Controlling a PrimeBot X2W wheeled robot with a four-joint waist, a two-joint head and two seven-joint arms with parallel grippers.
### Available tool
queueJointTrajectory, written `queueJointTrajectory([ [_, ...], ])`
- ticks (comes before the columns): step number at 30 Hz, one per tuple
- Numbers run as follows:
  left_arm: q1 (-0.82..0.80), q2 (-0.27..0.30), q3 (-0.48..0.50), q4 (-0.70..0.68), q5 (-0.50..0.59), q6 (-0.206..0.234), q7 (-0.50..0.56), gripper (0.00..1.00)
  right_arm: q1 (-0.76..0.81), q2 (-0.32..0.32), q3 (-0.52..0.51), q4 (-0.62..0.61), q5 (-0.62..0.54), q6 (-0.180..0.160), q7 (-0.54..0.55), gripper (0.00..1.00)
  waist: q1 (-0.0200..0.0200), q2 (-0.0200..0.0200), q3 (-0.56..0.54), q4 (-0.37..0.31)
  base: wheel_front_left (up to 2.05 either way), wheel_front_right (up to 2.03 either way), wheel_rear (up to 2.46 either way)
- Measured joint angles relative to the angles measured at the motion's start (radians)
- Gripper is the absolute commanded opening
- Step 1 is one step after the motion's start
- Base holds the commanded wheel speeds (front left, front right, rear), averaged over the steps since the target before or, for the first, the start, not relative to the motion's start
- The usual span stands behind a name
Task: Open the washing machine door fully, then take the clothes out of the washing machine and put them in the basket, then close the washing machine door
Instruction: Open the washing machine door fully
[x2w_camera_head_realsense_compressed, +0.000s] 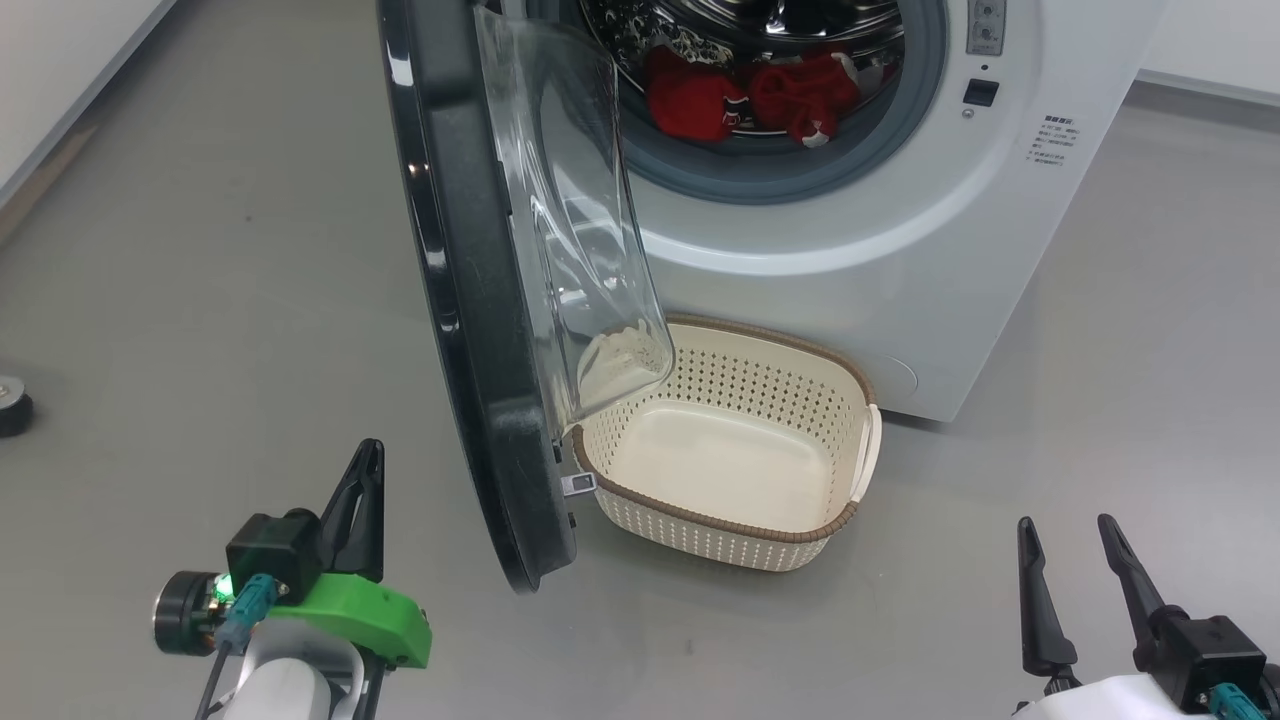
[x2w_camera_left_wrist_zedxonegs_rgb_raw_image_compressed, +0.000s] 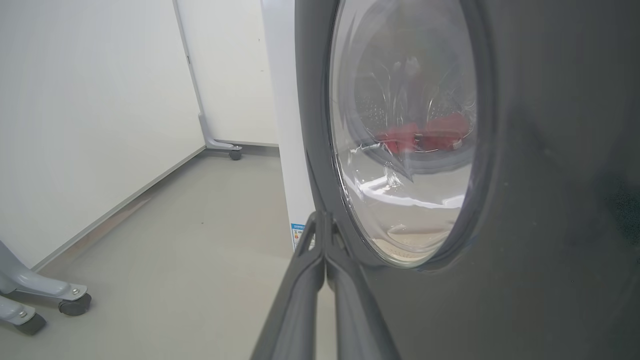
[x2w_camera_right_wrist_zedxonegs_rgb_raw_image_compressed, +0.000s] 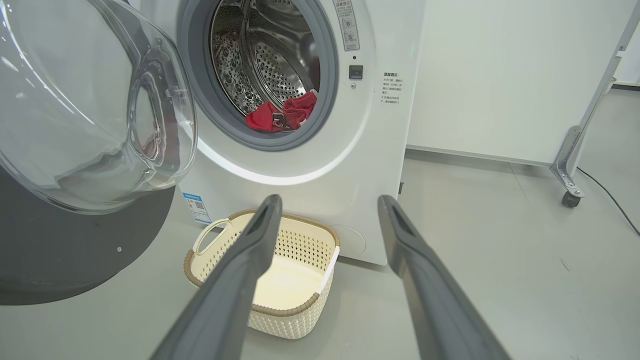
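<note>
Washing machine door (x2w_camera_head_realsense_compressed: 470, 330) stands half open, approx. square to the washing machine (x2w_camera_head_realsense_compressed: 850, 250). Clothes (x2w_camera_head_realsense_compressed: 745, 95) lie in the drum; basket (x2w_camera_head_realsense_compressed: 720, 522) sits empty on the floor below. Our left gripper (x2w_camera_head_realsense_compressed: 368, 455), clenched on nothing, hovers outside the rim. Right gripper (x2w_camera_head_realsense_compressed: 1065, 522) is spread, unloaded. We'd swing the door wide w/ steady pressure, clear of the basket.

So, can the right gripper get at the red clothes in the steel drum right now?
Probably yes: the black-rimmed glass door stands swung out to the left, so the open right gripper faces the red clothes unblocked.
</note>
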Motion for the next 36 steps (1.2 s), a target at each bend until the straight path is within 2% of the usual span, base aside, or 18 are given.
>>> queueJointTrajectory([
  [9,0.000,0.000,0.002,-0.004,0.038,0.000,0.000,0.00,0.001,0.007,-0.010,-0.001,-0.015,0.016,0.000,1.00,0.0000,0.0000,-0.001,0.000,0.00,0.00,0.00],
  [13,-0.004,0.003,0.026,-0.046,0.045,0.012,0.000,0.00,0.001,0.012,-0.016,-0.001,-0.019,0.017,0.000,1.00,0.0000,0.0000,-0.003,0.001,0.00,0.00,0.00],
  [20,-0.067,0.011,0.065,-0.202,0.081,0.043,0.000,0.00,0.001,0.021,-0.027,-0.001,-0.025,0.026,0.000,1.00,0.0000,0.0000,-0.011,0.008,0.00,0.00,0.00],
  [25,-0.130,0.010,0.065,-0.369,0.110,0.046,-0.005,0.00,0.002,0.026,-0.033,0.000,-0.033,0.034,0.000,1.00,0.0000,0.0000,-0.020,0.012,0.00,0.00,0.00],
  [27,-0.153,0.010,0.044,-0.465,0.115,0.040,-0.006,0.00,0.003,0.030,-0.035,0.000,-0.033,0.035,0.000,1.00,0.0000,0.0000,-0.025,0.013,0.00,0.00,0.00],
  [29,-0.155,0.009,0.005,-0.505,0.115,0.023,-0.006,0.00,0.005,0.030,-0.037,0.001,-0.035,0.036,0.000,1.00,0.0000,0.0000,-0.029,0.012,0.00,0.00,0.00],
  [36,-0.119,0.007,-0.147,-0.542,0.110,-0.036,-0.006,0.00,0.008,0.038,-0.038,0.003,-0.040,0.046,0.000,1.00,0.0000,0.0000,-0.037,0.007,0.00,0.00,0.00],
])
